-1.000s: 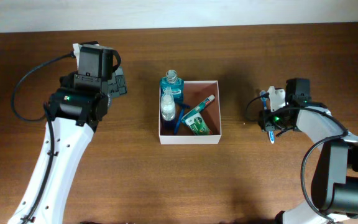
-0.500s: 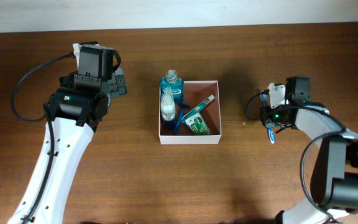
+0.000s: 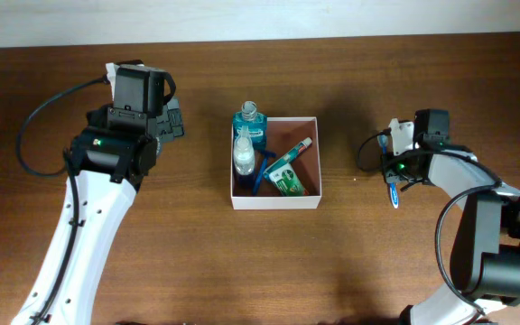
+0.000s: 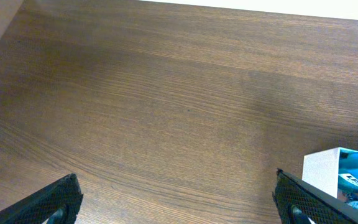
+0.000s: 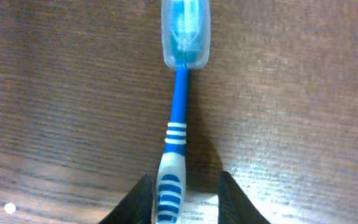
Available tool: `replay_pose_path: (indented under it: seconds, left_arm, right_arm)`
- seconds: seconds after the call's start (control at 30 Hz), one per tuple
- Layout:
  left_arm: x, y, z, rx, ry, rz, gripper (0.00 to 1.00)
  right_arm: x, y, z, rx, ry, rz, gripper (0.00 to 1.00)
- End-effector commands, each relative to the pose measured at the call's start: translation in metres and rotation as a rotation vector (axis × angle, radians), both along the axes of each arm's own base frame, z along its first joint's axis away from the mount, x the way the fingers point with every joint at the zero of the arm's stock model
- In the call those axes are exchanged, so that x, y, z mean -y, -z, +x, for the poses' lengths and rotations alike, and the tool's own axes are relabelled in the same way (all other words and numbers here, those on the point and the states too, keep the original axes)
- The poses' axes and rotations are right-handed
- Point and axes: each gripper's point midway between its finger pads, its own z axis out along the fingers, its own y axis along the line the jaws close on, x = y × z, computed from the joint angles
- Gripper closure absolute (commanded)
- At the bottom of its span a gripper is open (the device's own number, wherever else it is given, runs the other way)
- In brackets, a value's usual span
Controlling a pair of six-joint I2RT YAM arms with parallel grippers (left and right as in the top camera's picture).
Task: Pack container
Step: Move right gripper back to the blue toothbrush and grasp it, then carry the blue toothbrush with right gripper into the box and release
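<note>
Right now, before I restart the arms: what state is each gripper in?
Left gripper: open, empty.
Right gripper: closing, fingers either side of the toothbrush handle, not clamped.

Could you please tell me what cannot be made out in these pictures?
Right wrist: whether the right jaws grip the toothbrush; the bottom edge cuts off its handle.
Overhead: those jaws, hidden under the wrist.
Overhead: the green pack's label, too small to read.
Left wrist: most of the container, cut off by the right edge.
</note>
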Motion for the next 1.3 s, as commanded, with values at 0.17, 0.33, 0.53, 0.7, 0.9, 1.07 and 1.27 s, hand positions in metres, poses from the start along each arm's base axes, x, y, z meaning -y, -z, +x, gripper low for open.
replay_pose_path:
  seconds: [0.17, 0.33, 0.53, 0.7, 0.9, 1.07, 1.27]
  left_arm:
    - [-0.003, -0.003, 0.002, 0.007, -0.009, 0.012, 0.01]
    - [-0.003, -0.003, 0.002, 0.007, -0.009, 0.012, 0.01]
    - [-0.003, -0.003, 0.002, 0.007, -0.009, 0.012, 0.01]
    - [-0.003, -0.003, 0.002, 0.007, -0.009, 0.012, 0.01]
    - [-0.003, -0.003, 0.002, 0.007, -0.008, 0.012, 0.01]
    - [-0.003, -0.003, 0.002, 0.007, -0.009, 0.012, 0.01]
    - [-0.003, -0.003, 0.002, 0.007, -0.009, 0.012, 0.01]
  right_arm:
    - [0.001, -0.016, 0.007, -0.025, 0.059, 0.036, 0.96]
    - [-0.009, -0.039, 0.015, -0.028, 0.038, 0.098, 0.96]
    - [-0.032, -0.088, 0.030, -0.034, 0.031, 0.170, 0.96]
    - [-0.071, -0.135, 0.041, -0.023, -0.005, 0.202, 0.96]
    - [-0.136, -0.172, 0.048, 0.031, -0.118, 0.220, 0.96]
    - [-0.184, -0.170, 0.040, 0.029, -0.187, 0.221, 0.96]
    - [-0.218, -0.161, 0.033, 0.032, -0.199, 0.168, 0.95]
